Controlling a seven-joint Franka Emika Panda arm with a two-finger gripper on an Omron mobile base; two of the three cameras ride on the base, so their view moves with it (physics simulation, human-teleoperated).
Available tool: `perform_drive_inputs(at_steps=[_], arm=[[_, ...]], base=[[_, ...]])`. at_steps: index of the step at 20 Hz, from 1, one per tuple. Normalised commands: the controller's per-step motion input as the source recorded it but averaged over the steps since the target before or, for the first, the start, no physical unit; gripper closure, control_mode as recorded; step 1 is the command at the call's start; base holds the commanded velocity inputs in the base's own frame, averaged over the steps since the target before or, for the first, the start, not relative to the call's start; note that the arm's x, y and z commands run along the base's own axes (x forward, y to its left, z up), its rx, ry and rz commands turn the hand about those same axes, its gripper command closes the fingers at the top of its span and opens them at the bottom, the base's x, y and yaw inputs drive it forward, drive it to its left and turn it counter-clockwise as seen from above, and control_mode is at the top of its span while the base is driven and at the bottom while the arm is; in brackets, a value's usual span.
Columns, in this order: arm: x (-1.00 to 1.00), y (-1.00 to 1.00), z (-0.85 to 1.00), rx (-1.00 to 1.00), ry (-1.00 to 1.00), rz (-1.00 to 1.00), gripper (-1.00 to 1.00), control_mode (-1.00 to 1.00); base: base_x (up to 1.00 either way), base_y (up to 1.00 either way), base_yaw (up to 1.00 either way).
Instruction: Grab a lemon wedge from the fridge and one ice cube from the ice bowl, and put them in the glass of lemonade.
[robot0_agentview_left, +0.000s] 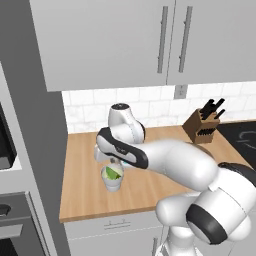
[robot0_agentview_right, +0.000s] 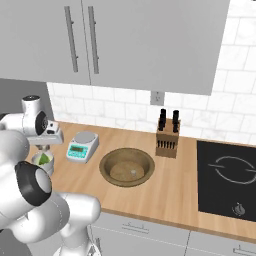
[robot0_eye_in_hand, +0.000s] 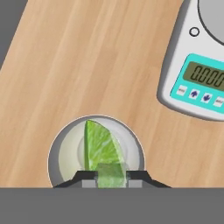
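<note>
The glass of lemonade (robot0_eye_in_hand: 59, 151) stands on the wooden counter, straight below my gripper (robot0_eye_in_hand: 111, 178). Inside it lies the lemon wedge (robot0_eye_in_hand: 99, 144), yellow-green and leaning on the wall. My gripper is shut on a small clear ice cube (robot0_eye_in_hand: 111, 174), held just above the glass's mouth. From the left base view the hand (robot0_agentview_left: 111, 159) hangs right over the glass (robot0_agentview_left: 112, 183) with the wedge (robot0_agentview_left: 114, 173) showing in it. The ice bowl (robot0_agentview_right: 107, 163) sits on the counter to the right of the glass (robot0_agentview_right: 43, 165). The fridge is out of view.
A white-and-teal kitchen scale (robot0_agentview_right: 82, 146) stands between the glass and the bowl. A knife block (robot0_agentview_right: 167, 136) is against the tiled wall, and a black cooktop (robot0_agentview_right: 227, 180) lies at the far right. Grey wall cupboards (robot0_agentview_right: 125, 40) hang overhead.
</note>
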Motion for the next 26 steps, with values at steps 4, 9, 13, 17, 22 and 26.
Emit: perform_drive_inputs(at_steps=[4,9,13,17,22,26], arm=[[0.04,0.00,0.00,0.00,0.00,0.00,1.00,-1.00],[0.00,0.00,0.00,0.00,0.00,0.00,-1.00,-1.00],[0.00,0.00,0.00,0.00,0.00,0.00,-1.00,-1.00],[0.00,0.00,0.00,0.00,0.00,0.00,-1.00,-1.00],[0.00,0.00,0.00,0.00,0.00,0.00,-1.00,-1.00],[-0.01,0.00,0.00,0.00,-0.01,0.00,-1.00,-1.00]], base=[[0.00,0.00,0.00],[0.00,0.00,0.00],[0.00,0.00,0.00],[0.00,0.00,0.00],[0.00,0.00,0.00],[0.00,0.00,0.00]])
